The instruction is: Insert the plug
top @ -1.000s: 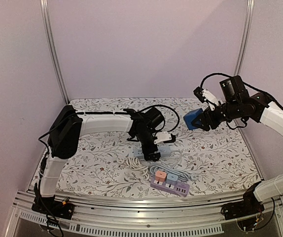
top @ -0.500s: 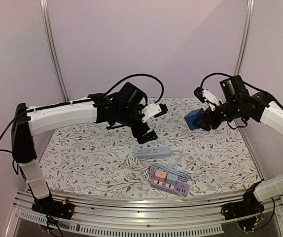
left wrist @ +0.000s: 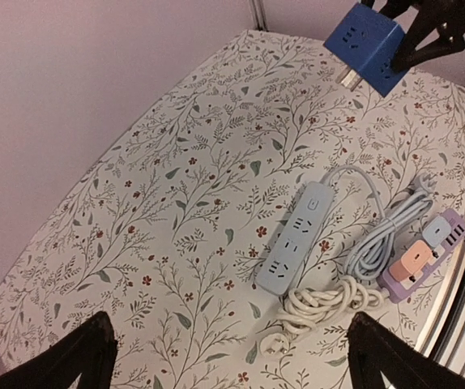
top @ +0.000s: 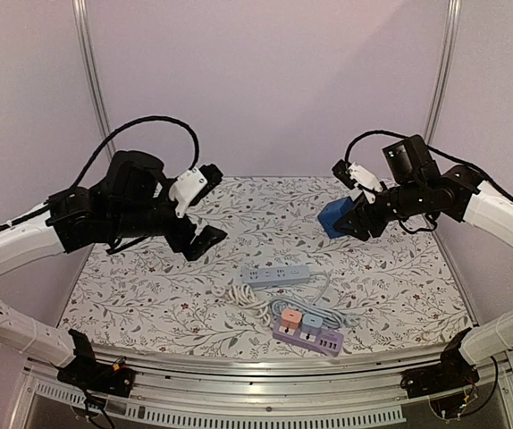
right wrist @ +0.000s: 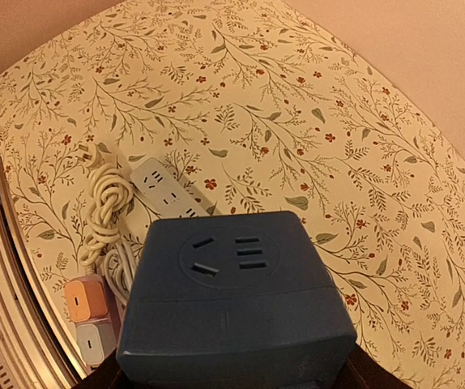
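blue plastic cube plug held aloft, the strip waiting below

the blue cube plug [top: 332,217] hangs over the far right of the floral table [top: 140,290], pinched across two flat sides by the right gripper [top: 353,222], whose jaws are partly apart around its body. the left gripper [top: 205,206] is raised on the left, fingers spread wide with nothing between them. the cube looks rigid, light and smooth-shelled, so likely slippery. opposite flat faces are the sound place to hold it, leaving free the underside, where a small pale bit, perhaps a prong, shows in the left wrist view. the pale grey power strip [top: 277,274] lies flat mid-table beside its coiled cord [top: 246,297]. it seems light enough to skid under a push, so it probably needs steadying. a purple strip [top: 308,332] sits nearer the front.
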Robot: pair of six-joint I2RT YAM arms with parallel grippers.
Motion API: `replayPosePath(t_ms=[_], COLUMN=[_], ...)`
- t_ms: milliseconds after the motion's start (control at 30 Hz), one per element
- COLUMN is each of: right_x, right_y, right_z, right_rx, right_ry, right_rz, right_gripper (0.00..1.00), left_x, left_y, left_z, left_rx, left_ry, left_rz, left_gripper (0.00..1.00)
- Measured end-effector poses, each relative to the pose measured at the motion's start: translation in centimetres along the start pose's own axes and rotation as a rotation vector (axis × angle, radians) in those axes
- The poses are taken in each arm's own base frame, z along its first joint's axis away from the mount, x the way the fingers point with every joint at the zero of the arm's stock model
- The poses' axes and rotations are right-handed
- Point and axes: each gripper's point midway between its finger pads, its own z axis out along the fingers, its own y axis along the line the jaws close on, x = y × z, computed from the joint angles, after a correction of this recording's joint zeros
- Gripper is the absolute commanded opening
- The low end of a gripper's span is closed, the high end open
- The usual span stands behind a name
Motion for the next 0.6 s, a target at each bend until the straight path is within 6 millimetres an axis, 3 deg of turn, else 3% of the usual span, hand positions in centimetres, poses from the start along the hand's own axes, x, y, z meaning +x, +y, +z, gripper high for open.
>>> replayPosePath(t_ms=[167,300,600], right_x=[-1.1,-0.6,0.1], right_y=[1.8,2.8,3.6], right_z=[2.5,4.3,5.4], right_rx=[-0.026,-0.053,-0.098], right_ry=[0.055,0.112,0.188], right_rz=[-0.058,-0.099,-0.260], right_gripper=[0.00,0.00,0.00], left_x=[1.2,2.4,5.1], left_y=[1.0,1.1,0.4], left_z=[-3.6,-5.4,-7.8], left_rx=[-0.040,-0.048,-0.013], left_ry=[-0.053,-0.061,-0.064], left_rz=[-0.086,-0.131,-0.209], left_gripper=[0.99,1.00,1.00])
